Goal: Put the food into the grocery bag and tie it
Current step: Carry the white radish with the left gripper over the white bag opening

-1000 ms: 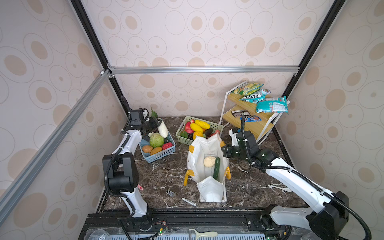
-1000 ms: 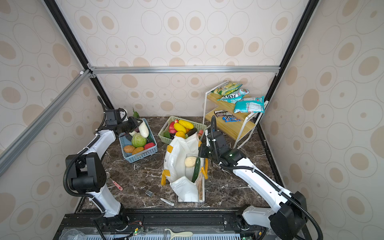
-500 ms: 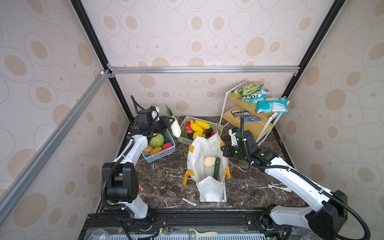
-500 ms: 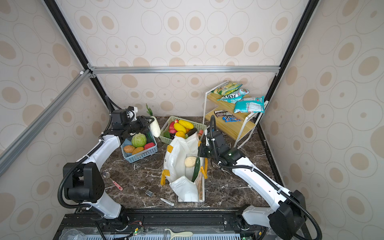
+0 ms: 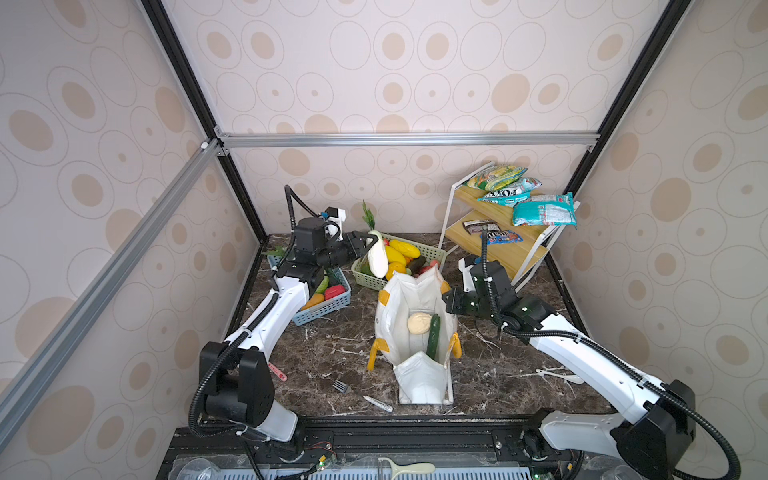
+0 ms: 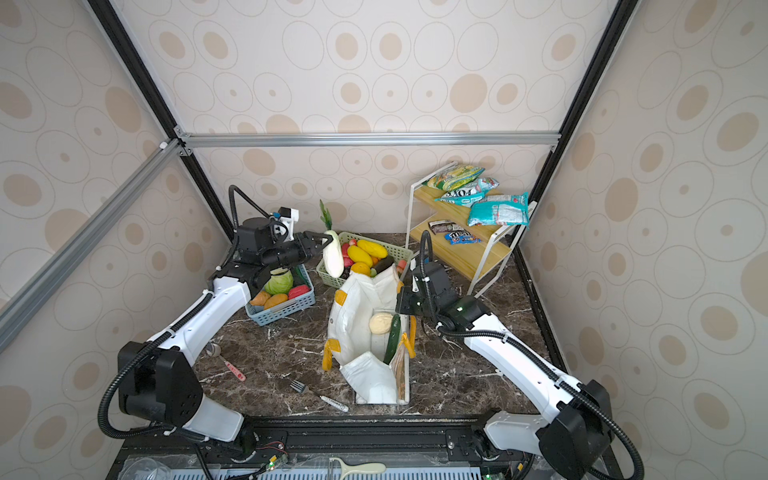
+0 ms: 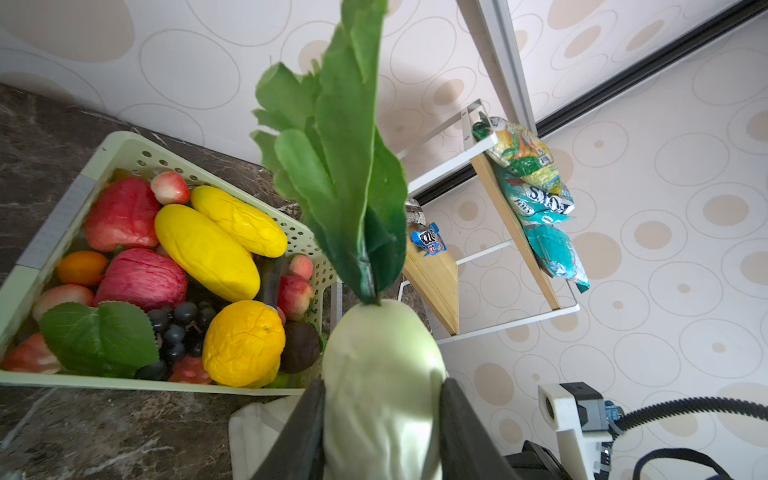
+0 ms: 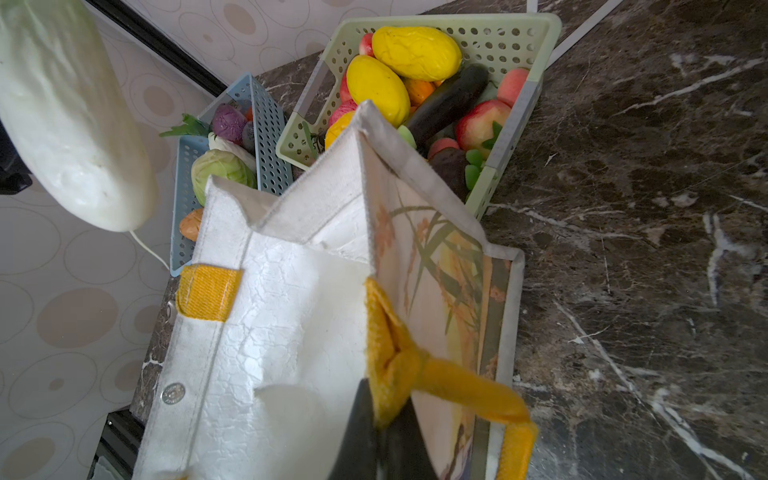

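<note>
A fork (image 5: 341, 387) lies on the table (image 5: 316, 345), nearer the front edge than either gripper. The bag (image 5: 390, 316) stands open past it, in both top views (image 6: 351, 320). A beige ball (image 5: 419, 323) and a cucumber (image 5: 433, 341) lie inside, side by side, below and inward of the right jaws.

The right gripper (image 5: 447, 305) sits at the bag's right rim. Its jaws are clenched on the yellow handle (image 8: 457, 386), which is pinched flat between them in the right wrist view (image 8: 380, 432), and the bag's white wall (image 8: 291, 291) spreads out just ahead of them.

Farther back, the left gripper (image 5: 372, 241) is raised. Its jaws grasp a white radish (image 5: 377, 259) by the upper part of its body (one finger on each flank in the left wrist view (image 7: 380, 399)). The leaves (image 7: 345, 166) rise above the jaws and the blunt tip hangs below them, over the meeting of the bag's far end and the green basket (image 5: 434, 251).

The blue basket (image 6: 286, 309) sits below and behind the left jaws, under that arm's wrist, and holds a cabbage (image 6: 279, 282) and a red pepper (image 6: 299, 291). Beyond the right jaws stands a rack (image 5: 515, 253) with packets (image 5: 544, 210).
</note>
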`<state>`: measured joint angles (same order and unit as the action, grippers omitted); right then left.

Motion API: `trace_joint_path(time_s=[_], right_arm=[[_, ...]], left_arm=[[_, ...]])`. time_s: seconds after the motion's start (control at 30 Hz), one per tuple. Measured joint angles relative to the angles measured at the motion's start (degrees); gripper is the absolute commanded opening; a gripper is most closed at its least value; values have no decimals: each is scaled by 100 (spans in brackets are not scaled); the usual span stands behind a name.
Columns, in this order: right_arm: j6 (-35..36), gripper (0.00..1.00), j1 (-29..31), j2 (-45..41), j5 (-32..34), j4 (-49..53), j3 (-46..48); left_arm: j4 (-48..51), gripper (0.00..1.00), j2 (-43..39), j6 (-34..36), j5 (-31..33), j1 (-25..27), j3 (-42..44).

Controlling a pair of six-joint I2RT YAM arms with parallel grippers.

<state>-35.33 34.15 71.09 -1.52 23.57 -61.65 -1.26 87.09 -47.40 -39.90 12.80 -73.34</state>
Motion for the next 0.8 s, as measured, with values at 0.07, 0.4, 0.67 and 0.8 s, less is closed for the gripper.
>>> trace_joint_path(time_s=[0.07,0.4,0.67,0.8], right_arm=[[-26,0,0,0,4,0,0],[-107,0,2,-13,44,-7,59],[-136,0,2,-94,149,0,120],[-151,0,2,-125,181,2,162]], left_arm=[[0,20,-11,11,15,129,2],[479,20,-33,841,404,1012,-17],[935,20,-33,1425,708,1576,-52],[1091,20,-33,1681,822,1810,-70]])
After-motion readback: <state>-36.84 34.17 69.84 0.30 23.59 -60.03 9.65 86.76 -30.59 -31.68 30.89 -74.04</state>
